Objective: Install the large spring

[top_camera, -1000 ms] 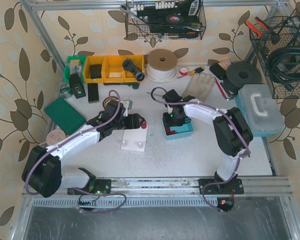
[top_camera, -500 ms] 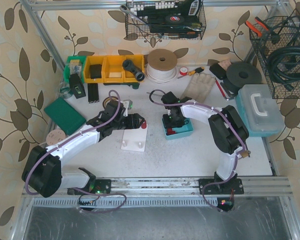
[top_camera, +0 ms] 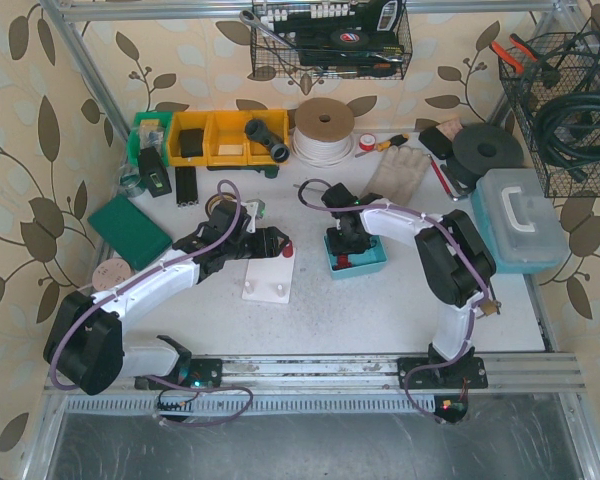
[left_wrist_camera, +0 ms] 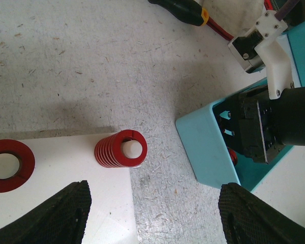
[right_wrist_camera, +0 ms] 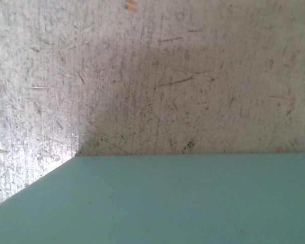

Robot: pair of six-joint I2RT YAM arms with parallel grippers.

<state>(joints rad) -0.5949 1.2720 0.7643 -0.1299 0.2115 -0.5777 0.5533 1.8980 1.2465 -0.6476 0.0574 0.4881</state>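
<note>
A red coil spring point(left_wrist_camera: 121, 149) stands over a white peg at the corner of the white peg plate point(left_wrist_camera: 51, 173); it also shows in the top view point(top_camera: 287, 250). A wider red ring point(left_wrist_camera: 7, 165) lies on the plate at the left edge of the left wrist view. My left gripper point(left_wrist_camera: 152, 218) is open wide and empty, just short of the spring. My right gripper point(top_camera: 344, 243) reaches down into the teal tray point(top_camera: 372, 262). Its fingers are hidden; the right wrist view shows only the tray wall point(right_wrist_camera: 168, 203) and the table. A red piece point(left_wrist_camera: 233, 156) lies in the tray under it.
Yellow bins point(top_camera: 225, 137), a wire spool point(top_camera: 324, 130) and a screwdriver point(top_camera: 385, 143) stand at the back. A green pad point(top_camera: 130, 232) lies on the left. A teal case point(top_camera: 520, 220) stands on the right. Two more white pegs point(top_camera: 265, 290) stand on the plate's near edge.
The right arm has swung its elbow inward and its gripper has lowered slightly into the teal tray. The left arm and the spring have not moved.
</note>
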